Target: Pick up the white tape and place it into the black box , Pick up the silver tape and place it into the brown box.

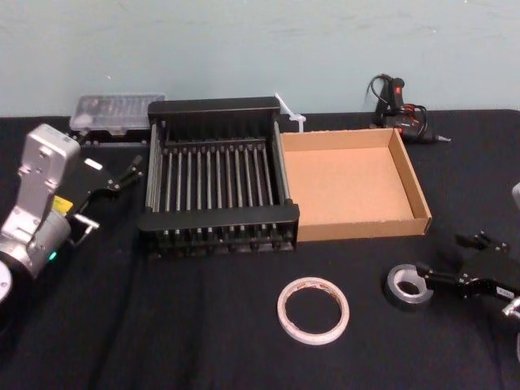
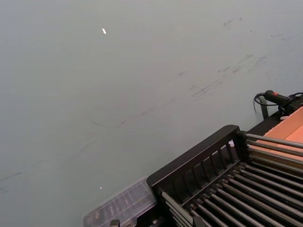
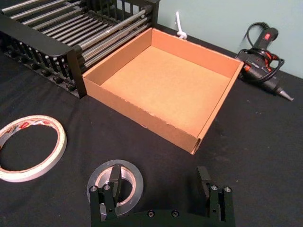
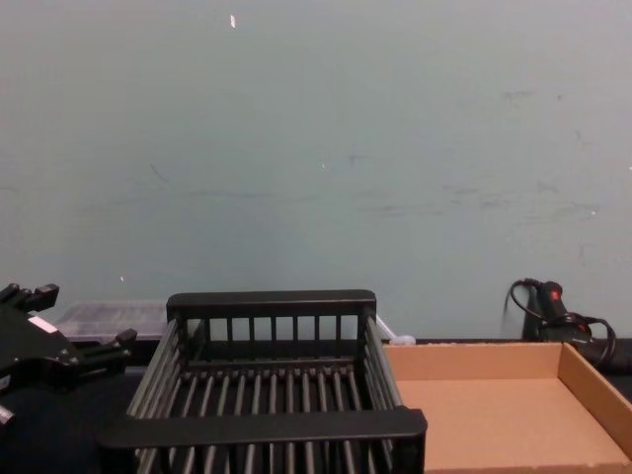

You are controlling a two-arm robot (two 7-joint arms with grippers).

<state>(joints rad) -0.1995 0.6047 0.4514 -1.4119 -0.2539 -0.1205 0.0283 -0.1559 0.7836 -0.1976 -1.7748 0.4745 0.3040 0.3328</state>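
Near the right front edge of the desk (image 1: 162,325), the right pincer (image 3: 158,172) hovers with its fingers apart, one fingertip above the hole of the silver tape (image 1: 396,292) and the other outside the roll. The white tape (image 1: 314,336) lies flat by the front edge, apart from the silver one. Behind them the black box (image 1: 219,215) and the brown box (image 1: 357,229) stand touching, side by side. The left pincer (image 1: 110,195) hangs spread wide at the black box's left side.
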